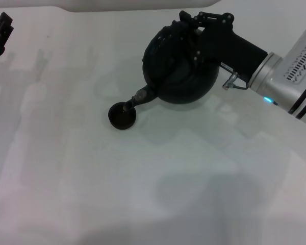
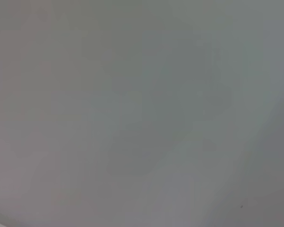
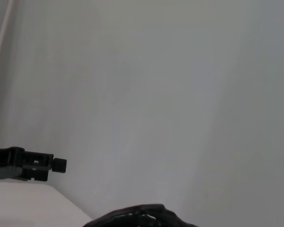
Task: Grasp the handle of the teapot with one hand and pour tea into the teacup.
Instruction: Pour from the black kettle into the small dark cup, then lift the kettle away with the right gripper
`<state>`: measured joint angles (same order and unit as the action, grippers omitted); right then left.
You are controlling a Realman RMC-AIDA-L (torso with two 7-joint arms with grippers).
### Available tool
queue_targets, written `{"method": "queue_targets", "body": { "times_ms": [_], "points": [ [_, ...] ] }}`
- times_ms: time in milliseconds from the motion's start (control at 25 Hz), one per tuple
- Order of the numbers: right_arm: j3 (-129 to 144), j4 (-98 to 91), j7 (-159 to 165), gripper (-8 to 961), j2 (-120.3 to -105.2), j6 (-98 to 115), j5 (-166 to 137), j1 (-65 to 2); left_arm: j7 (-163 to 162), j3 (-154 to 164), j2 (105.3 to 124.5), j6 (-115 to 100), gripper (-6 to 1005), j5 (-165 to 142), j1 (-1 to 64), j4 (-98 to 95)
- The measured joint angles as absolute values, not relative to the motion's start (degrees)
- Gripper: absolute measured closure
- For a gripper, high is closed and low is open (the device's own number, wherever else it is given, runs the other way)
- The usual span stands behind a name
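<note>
One gripper, the right, pinches the handle, tipping the teapot; its spout sits over the teacup. Pouring is underway, I judge; next, level the teapot gently.

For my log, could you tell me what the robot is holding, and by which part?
The right end effector holds the teapot by its handle, tilted with the spout over the teacup. The left end effector holds nothing.

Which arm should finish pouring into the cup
Right. Its gripper holds the teapot tilted, spout over the teacup. The left gripper sits parked far off at the table's edge.
</note>
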<state>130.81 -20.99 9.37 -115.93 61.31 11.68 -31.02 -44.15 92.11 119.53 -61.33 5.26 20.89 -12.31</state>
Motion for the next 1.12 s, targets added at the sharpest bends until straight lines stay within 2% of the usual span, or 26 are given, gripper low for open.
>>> {"method": "queue_targets", "body": {
  "times_ms": [1120],
  "points": [
    [130.5, -21.5, 3.6, 796, -116.1, 61.3, 12.2, -31.2, -44.6, 92.1, 119.62, -61.0, 138, 5.2, 21.0, -12.3]
  ]
}}
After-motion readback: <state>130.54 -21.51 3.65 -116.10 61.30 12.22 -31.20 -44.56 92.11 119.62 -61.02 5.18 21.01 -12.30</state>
